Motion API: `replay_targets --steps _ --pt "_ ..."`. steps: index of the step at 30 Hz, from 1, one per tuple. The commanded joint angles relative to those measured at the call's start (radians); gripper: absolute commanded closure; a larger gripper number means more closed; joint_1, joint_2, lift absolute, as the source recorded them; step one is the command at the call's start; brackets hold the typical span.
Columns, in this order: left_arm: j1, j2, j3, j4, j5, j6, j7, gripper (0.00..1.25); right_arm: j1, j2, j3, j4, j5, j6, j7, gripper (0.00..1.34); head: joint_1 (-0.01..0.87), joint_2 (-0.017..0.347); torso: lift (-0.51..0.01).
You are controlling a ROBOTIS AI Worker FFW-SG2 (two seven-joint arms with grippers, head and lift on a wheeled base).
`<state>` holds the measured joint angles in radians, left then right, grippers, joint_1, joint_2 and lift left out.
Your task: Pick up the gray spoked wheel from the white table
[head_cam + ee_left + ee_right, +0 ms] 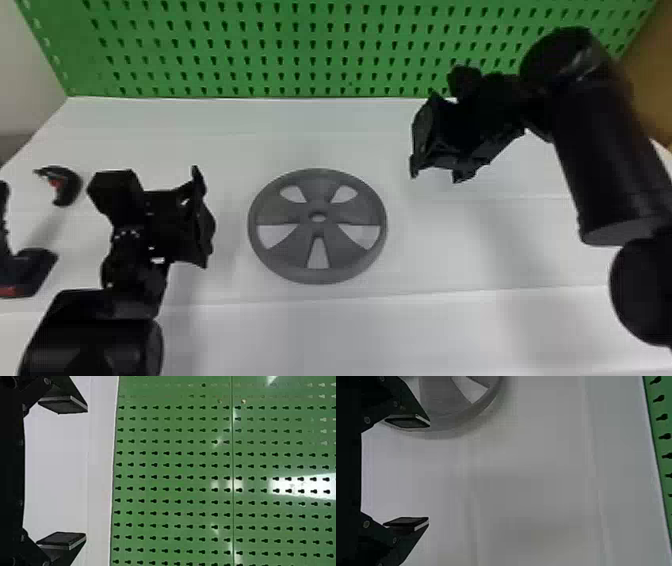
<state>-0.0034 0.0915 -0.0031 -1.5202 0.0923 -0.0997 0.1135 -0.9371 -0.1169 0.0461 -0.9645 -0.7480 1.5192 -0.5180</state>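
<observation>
The gray spoked wheel [320, 277] lies flat on the white table [430, 260] in the middle of the head view. To its left is my left gripper [202, 217], above the table and apart from the wheel. My right gripper [435, 172] hangs beyond the wheel's right side, also apart from it. In the left wrist view, the left gripper [62, 473] has its fingers wide apart, holding nothing. The right wrist view shows the right gripper [408, 472] open and empty, with part of the wheel [441, 399] near one finger.
A green pegboard [280, 45] stands along the table's back edge. At the far left lie a small dark curved object [70, 185] and a larger black and red tool [30, 272], both left of the left arm.
</observation>
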Motion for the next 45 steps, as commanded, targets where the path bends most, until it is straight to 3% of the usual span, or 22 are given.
replay_targets --steps 1,9,20,23,26,34,38,45 --pt "-0.001 0.001 0.000 0.000 -0.002 0.000 0.000 0.15 -0.017 -0.013 0.011 0.075 -0.136 0.007 -0.079 0.40 0.765 0.002 -0.096" --pt "-0.003 0.002 0.000 0.000 -0.005 0.000 0.000 0.15 -0.045 -0.035 0.044 0.173 -0.292 0.024 -0.215 0.40 0.765 0.002 -0.096" --pt "-0.006 0.002 0.000 0.000 -0.008 0.000 0.000 0.15 -0.072 -0.037 0.023 0.250 -0.307 0.041 -0.312 0.40 0.765 0.002 -0.096" --pt "-0.009 0.004 -0.002 0.000 -0.009 0.002 0.000 0.15 -0.095 -0.044 0.081 0.290 -0.313 0.029 -0.317 0.40 0.765 0.002 -0.096" --pt "-0.017 0.005 -0.009 0.005 -0.011 0.003 0.000 0.15 -0.115 -0.058 0.120 0.380 -0.381 -0.016 -0.317 0.40 0.765 0.002 -0.096" --pt "-0.033 0.016 -0.035 0.021 -0.006 0.005 0.000 0.15 -0.138 -0.081 0.199 0.466 -0.406 -0.083 -0.317 0.40 0.765 0.002 -0.096" --pt "-0.041 0.021 -0.046 0.031 0.001 0.005 0.000 0.15 -0.141 -0.093 0.250 0.474 -0.416 -0.093 -0.317 0.40 0.765 0.002 -0.096" --pt "-0.043 0.022 -0.048 0.032 0.001 0.005 0.002 0.15 -0.144 -0.093 0.241 0.474 -0.416 -0.091 -0.317 0.40 0.765 0.002 -0.096"
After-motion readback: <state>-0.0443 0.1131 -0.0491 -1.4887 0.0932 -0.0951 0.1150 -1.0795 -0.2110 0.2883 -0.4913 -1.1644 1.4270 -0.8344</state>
